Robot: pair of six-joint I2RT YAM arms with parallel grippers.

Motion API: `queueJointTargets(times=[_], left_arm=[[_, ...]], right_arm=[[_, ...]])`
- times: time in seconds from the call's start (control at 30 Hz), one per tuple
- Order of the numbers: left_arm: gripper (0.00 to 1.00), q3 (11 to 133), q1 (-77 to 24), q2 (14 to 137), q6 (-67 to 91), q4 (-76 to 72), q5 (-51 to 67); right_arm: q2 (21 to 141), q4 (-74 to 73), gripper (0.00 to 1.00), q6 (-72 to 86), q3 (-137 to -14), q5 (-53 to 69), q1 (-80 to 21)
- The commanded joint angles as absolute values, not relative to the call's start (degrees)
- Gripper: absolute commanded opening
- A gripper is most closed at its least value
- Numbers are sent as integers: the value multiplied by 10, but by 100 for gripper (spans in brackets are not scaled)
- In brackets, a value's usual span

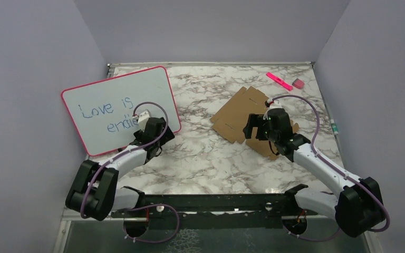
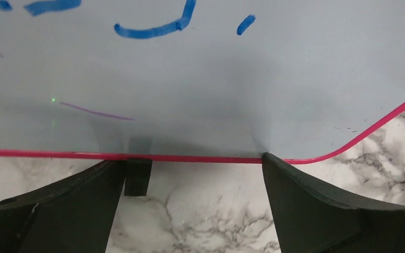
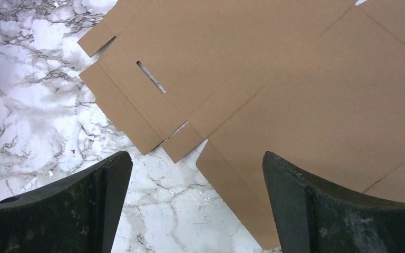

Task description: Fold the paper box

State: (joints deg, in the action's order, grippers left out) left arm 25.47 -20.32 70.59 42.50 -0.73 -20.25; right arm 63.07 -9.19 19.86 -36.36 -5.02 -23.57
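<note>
Marble tabletop [image 1: 200, 158] carries the paper box [image 1: 240, 113] lying flat and unfolded right of centre, no flap raised so all folding looks left to do, right tool [image 3: 194, 158] wide open, empty, over its edge, left tool [image 2: 190, 158] open, empty, at the whiteboard [image 1: 100, 100] rim.

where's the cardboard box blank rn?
In the top view the paper box lies flat and unfolded on the right half of the table, beneath the open right gripper, pink marker behind it, whiteboard to its left.
</note>
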Motion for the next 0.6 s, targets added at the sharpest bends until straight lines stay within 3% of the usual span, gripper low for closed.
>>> queueJointTargets(times=[0.0,0.33,0.57], left_arm=[[99,317,-184,776,416,-89,-189],[99,464,-159,948,379,-110,-192],[99,510,-161,980,367,-90,-158]], right_arm=[[633,-80,100,198,-372,-74,-236],[675,-95,100,197,-386,-84,-236],[715,-106,100,199,-388,-73,-236]])
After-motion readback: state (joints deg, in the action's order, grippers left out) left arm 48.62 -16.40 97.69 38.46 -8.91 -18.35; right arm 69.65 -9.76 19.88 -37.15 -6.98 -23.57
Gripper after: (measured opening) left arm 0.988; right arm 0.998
